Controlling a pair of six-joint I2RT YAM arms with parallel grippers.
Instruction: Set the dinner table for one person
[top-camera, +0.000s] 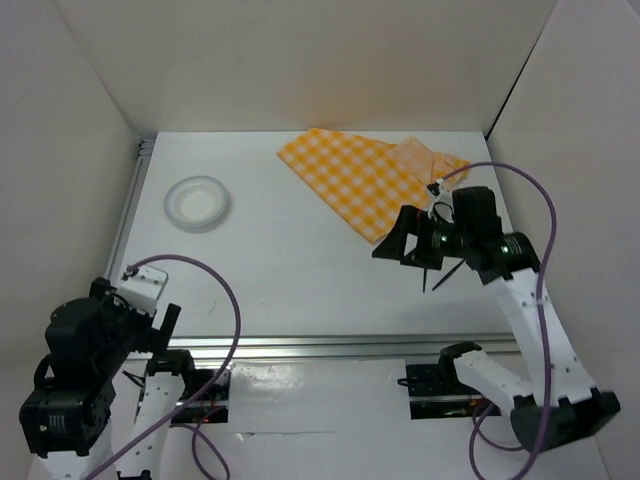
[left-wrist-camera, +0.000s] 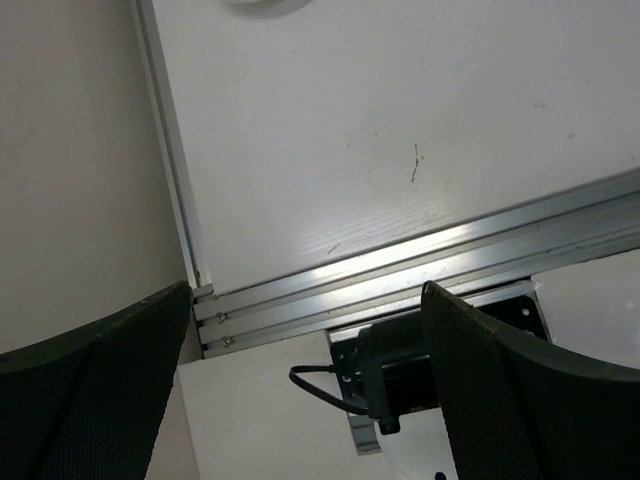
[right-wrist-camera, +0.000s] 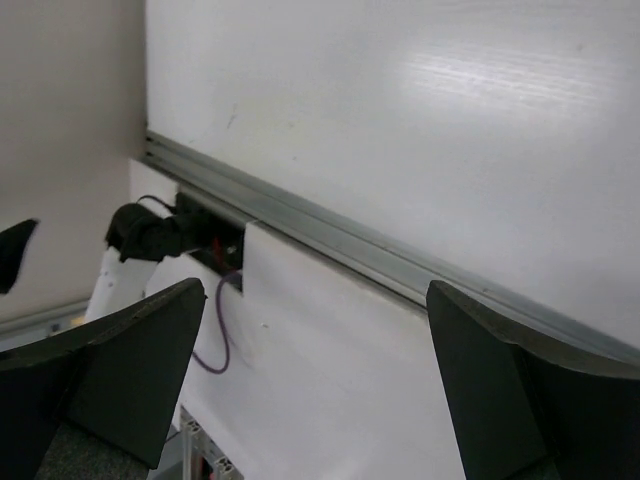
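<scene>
While its jaws are standing wide apart and empty, the right gripper (top-camera: 400, 250) is hovering over the right half of the bench (top-camera: 300, 280), whose long side is running left to right beneath it, and the checked cloth (top-camera: 345, 180) is lying just beyond it toward the far wall (top-camera: 300, 60). The left gripper (left-wrist-camera: 308, 300), likewise released and empty, is hanging at the near rail (left-wrist-camera: 400, 270), nearer the round white dish (top-camera: 197, 203) on the far left; I am judging the cloth the right arm's job.
</scene>
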